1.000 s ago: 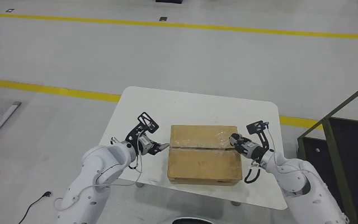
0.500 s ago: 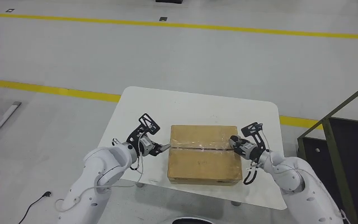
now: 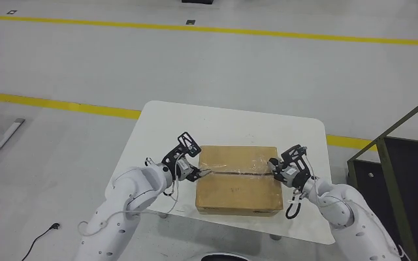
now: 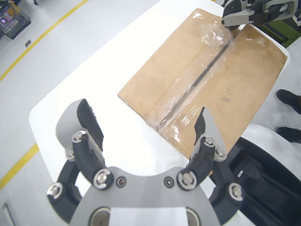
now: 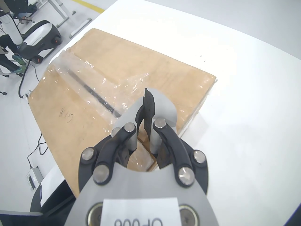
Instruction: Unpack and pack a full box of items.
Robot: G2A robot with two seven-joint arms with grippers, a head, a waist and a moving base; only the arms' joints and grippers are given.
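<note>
Currently the cardboard box (image 3: 238, 189) lies sealed on the white table (image 3: 196, 124). The right gripper (image 5: 147, 95), fingers pressed together, appears to pinch the lifted end of the clear tape (image 4: 188, 88). The left gripper (image 4: 143, 109) hovers spread at the opposite seam end. Peel low along the seam and brace the box against sliding.

box (image 3: 240, 189) on table (image 3: 215, 124) | tape (image 3: 235, 171) across box top | left gripper (image 3: 202, 173) at box's left end | right gripper (image 3: 273, 171) at box's right end, on tape

Top camera: high, looking down on table (image 3: 228, 124). Wrist cameras: close, facing each other along cardboard box's (image 4: 247, 71) clear tape (image 4: 188, 90).
</note>
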